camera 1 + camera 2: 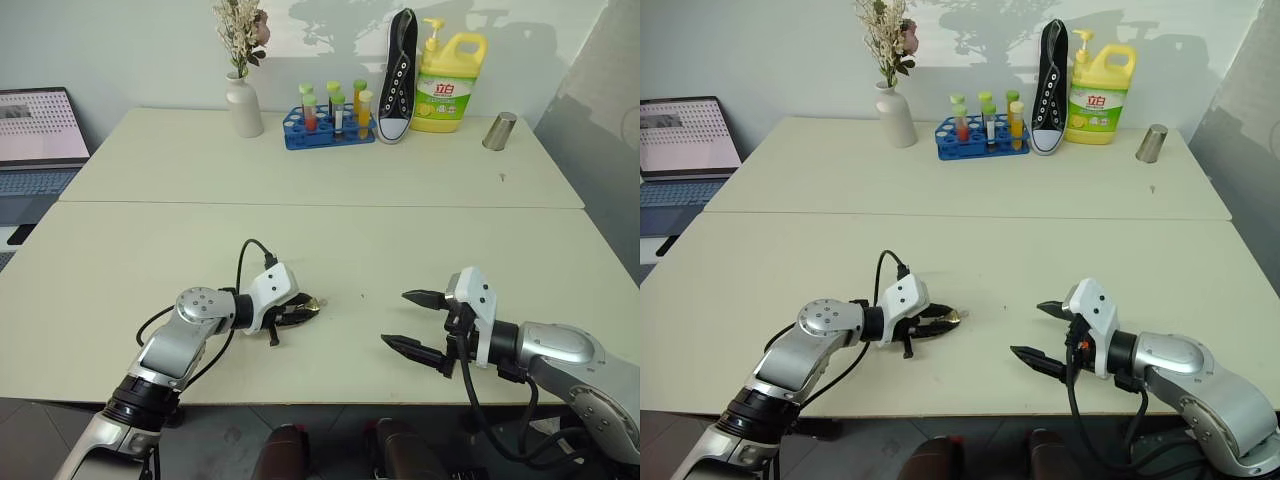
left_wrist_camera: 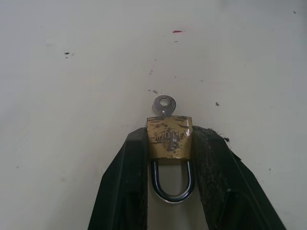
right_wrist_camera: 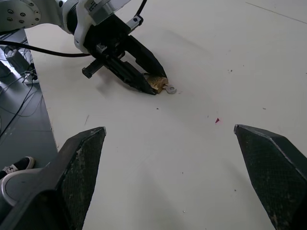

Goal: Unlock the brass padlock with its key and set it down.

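The brass padlock (image 2: 169, 136) lies on the white table (image 1: 200, 250), its silvery shackle (image 2: 172, 191) pointing back toward the left wrist. My left gripper (image 1: 305, 308) is shut on it, with a black finger pressed against each side of the brass body. The key (image 2: 164, 104) sits in the lock's end, its round head sticking out past the fingertips. In the right wrist view the padlock (image 3: 157, 82) and the key (image 3: 170, 89) show at the left gripper's tips. My right gripper (image 1: 395, 318) hovers open a short way to the right, holding nothing and pointing toward the lock.
At the back of the far table stand a white vase (image 1: 243, 105), a blue test-tube rack (image 1: 330, 125), a black shoe (image 1: 398, 75), a yellow detergent bottle (image 1: 450, 85) and a metal cup (image 1: 499, 131). A laptop (image 1: 38, 130) sits at far left.
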`<move>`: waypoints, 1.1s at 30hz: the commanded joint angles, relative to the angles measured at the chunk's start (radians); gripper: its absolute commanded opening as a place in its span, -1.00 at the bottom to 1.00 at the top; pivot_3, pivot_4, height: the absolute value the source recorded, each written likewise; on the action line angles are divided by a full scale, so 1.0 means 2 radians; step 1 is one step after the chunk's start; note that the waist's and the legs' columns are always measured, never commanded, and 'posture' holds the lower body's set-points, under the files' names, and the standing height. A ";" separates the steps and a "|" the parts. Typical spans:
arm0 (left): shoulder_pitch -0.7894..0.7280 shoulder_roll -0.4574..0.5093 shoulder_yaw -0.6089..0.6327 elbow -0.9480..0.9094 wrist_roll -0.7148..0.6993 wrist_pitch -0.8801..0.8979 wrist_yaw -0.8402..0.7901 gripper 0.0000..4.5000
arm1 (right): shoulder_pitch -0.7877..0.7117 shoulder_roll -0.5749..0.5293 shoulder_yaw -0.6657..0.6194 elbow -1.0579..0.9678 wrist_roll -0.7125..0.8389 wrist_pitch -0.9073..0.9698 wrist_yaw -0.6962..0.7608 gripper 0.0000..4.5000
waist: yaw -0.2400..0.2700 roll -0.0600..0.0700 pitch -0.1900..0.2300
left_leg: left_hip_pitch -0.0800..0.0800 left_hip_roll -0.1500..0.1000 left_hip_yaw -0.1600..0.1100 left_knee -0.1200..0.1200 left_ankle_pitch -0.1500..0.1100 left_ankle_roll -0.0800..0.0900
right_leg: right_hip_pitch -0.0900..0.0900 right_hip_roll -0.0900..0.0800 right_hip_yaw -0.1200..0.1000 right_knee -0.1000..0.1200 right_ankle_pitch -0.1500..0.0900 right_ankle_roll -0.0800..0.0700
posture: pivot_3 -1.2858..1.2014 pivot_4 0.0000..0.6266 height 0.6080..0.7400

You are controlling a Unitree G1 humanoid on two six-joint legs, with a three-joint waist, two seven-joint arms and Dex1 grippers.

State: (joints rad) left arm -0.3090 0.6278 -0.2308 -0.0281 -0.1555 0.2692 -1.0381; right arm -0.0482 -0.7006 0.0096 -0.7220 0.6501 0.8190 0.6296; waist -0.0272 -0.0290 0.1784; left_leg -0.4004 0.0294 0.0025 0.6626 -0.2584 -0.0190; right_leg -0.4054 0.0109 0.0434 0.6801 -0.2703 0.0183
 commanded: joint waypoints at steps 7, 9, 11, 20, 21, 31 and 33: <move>-0.033 -0.012 0.018 -0.025 -0.024 -0.161 -0.043 -0.57 | 0.003 -0.013 -0.039 -0.006 0.003 -0.014 0.005 1.00 | 0.000 0.000 0.000 | 0.000 0.000 0.000 0.000 0.000 0.000 | 0.000 0.000 0.000 0.000 0.000 0.000 | 0.03 -0.52 1.00; -0.061 -0.008 0.014 -0.023 -0.015 -0.207 -0.056 -0.57 | 0.006 -0.019 -0.049 -0.001 0.002 -0.018 0.010 1.00 | 0.000 0.000 0.000 | 0.000 0.000 0.000 0.000 0.000 0.000 | 0.000 0.000 0.000 0.000 0.000 0.000 | 0.03 -0.52 1.00; -0.086 -0.009 0.013 -0.013 -0.002 -0.253 -0.059 -0.57 | 0.008 -0.024 -0.055 0.001 -0.001 -0.023 0.013 1.00 | 0.001 0.000 0.000 | 0.000 0.000 0.000 0.000 0.000 0.000 | 0.000 0.000 0.000 0.000 0.000 0.000 | 0.03 -0.52 1.00; -0.159 -0.030 0.025 0.169 0.157 -0.665 0.087 -0.57 | 0.001 -0.001 -0.066 0.003 0.012 -0.052 0.014 1.00 | -0.001 0.000 0.000 | 0.000 0.000 0.000 0.000 0.000 0.000 | 0.000 0.000 0.001 0.000 0.000 0.000 | 0.03 -0.52 1.00; -0.162 -0.031 0.024 0.177 0.163 -0.678 0.098 -0.57 | -0.004 0.002 -0.065 0.005 0.017 -0.049 0.014 1.00 | -0.001 0.000 0.000 | 0.000 0.000 0.000 0.000 0.000 0.000 | 0.000 0.000 0.000 0.000 0.000 0.000 | 0.03 -0.52 1.00; -0.160 -0.024 0.006 0.198 0.194 -0.715 0.157 -0.57 | -0.100 0.043 -0.035 0.060 0.089 0.007 0.008 1.00 | -0.001 0.000 0.000 | 0.000 0.000 0.000 0.000 0.000 0.000 | 0.000 0.000 0.000 0.000 0.001 0.000 | 0.03 -0.52 1.00; -0.158 -0.022 0.003 0.197 0.198 -0.714 0.162 -0.57 | -0.117 0.057 -0.030 0.074 0.106 0.020 0.007 1.00 | -0.001 0.000 0.000 | 0.000 0.000 0.000 0.000 0.000 0.000 | 0.000 0.000 0.000 0.000 0.001 0.000 | 0.03 -0.52 1.00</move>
State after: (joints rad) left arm -0.6175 0.5705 -0.2264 0.3855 0.2405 -1.1465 -0.7398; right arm -0.2567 -0.5982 -0.0481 -0.5743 0.8198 0.8439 0.6478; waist -0.0283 -0.0294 0.1785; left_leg -0.4003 0.0296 0.0030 0.6629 -0.2584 -0.0189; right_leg -0.4048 0.0118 0.0436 0.6803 -0.2685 0.0180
